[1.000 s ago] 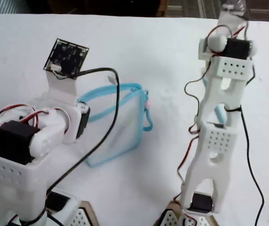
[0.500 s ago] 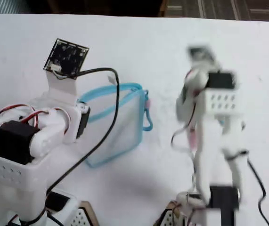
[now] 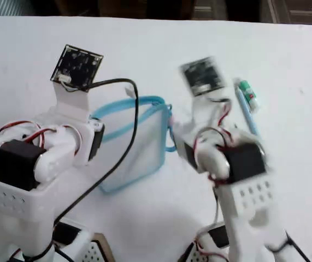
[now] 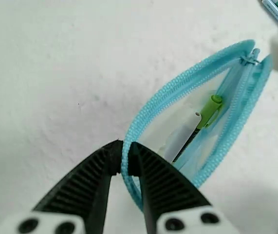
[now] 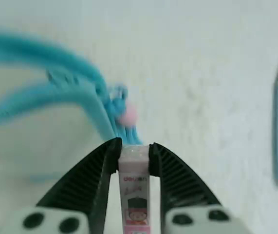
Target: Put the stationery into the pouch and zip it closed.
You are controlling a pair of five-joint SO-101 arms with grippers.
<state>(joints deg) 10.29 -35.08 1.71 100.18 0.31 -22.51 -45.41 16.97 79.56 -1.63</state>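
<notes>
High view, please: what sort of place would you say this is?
Likely a robotics test bench: the left arm and right arm stand side by side at a white table, with a loose black cable, and a blue-trimmed pouch and a pen as practice items.

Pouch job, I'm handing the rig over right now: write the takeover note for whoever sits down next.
The left gripper is shut on the zipper edge of the pouch, whose mouth is open.
The right gripper is shut on a small white-and-pink stick, close to the pouch's zipper-pull end.
Done: a green-clipped pen lies inside the pouch.
Left: put the held stick in. Then pick up the blue pen and the green-capped item, which lie on the table beyond the right arm. Then zip the pouch closed.
</notes>
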